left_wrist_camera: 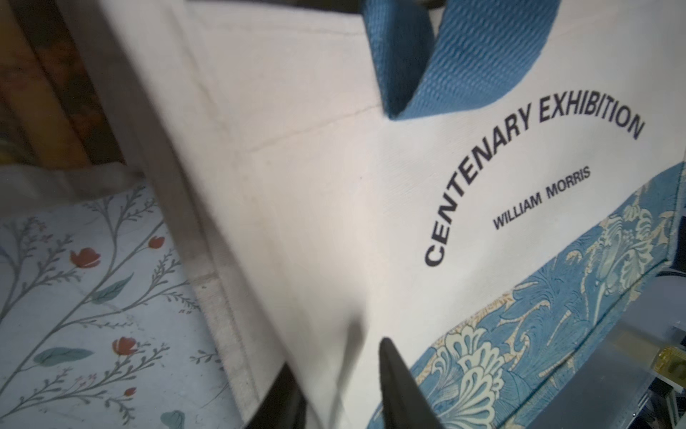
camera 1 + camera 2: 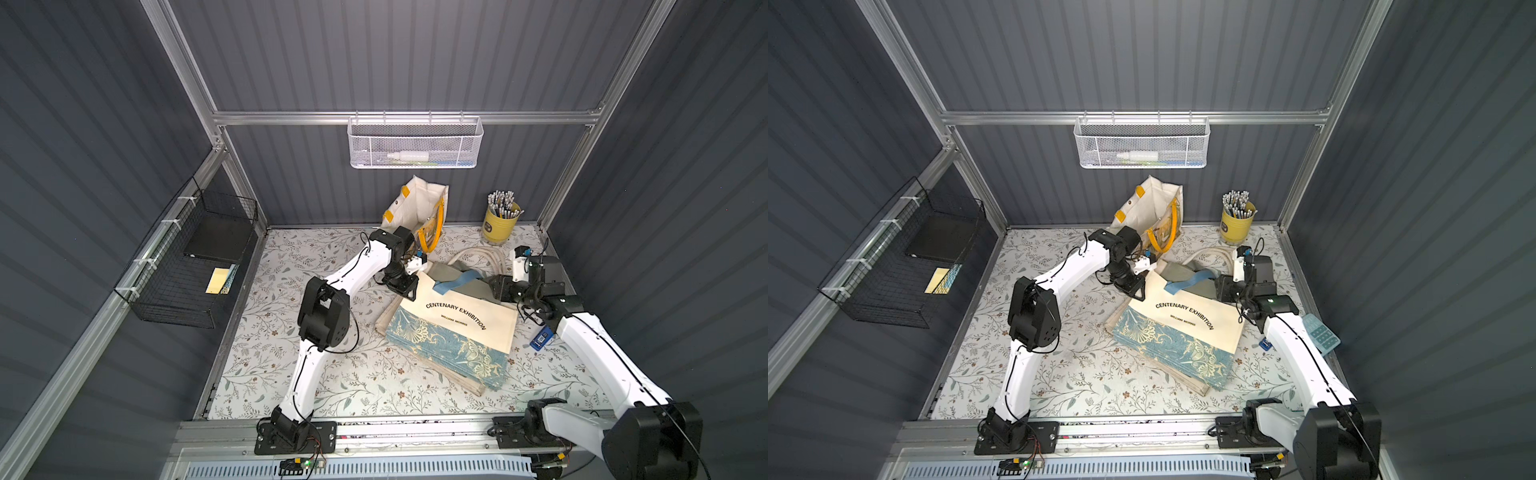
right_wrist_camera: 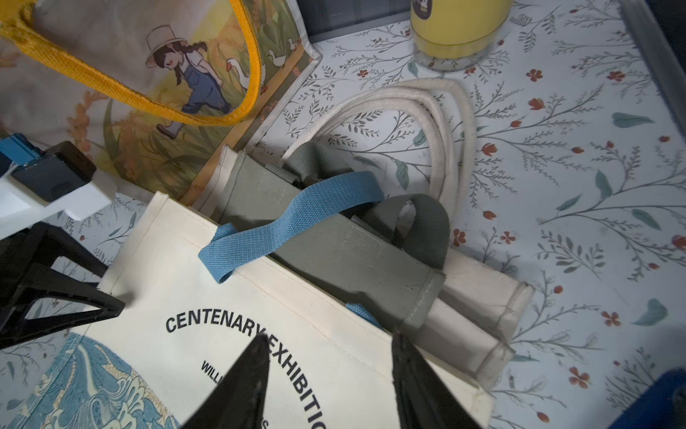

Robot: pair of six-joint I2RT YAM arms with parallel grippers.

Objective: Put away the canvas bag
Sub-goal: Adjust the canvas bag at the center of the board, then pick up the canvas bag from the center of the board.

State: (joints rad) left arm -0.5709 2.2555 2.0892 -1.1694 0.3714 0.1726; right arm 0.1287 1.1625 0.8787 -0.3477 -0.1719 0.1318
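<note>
Grasp step: left tool [image 2: 409, 291] and right tool [image 3: 330, 336] both gape over the canvas bag [image 2: 457, 328]; next, move the left tool off to the left.

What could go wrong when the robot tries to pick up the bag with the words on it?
1. The printed bag lies on a stack of other bags; the open left end effector at its corner might pinch the grey-green bag too and drag it along.
2. Its blue handle is loose and could snag the open right end effector.
3. The upright yellow-handled bag stands close behind the left arm and could get knocked over.
</note>
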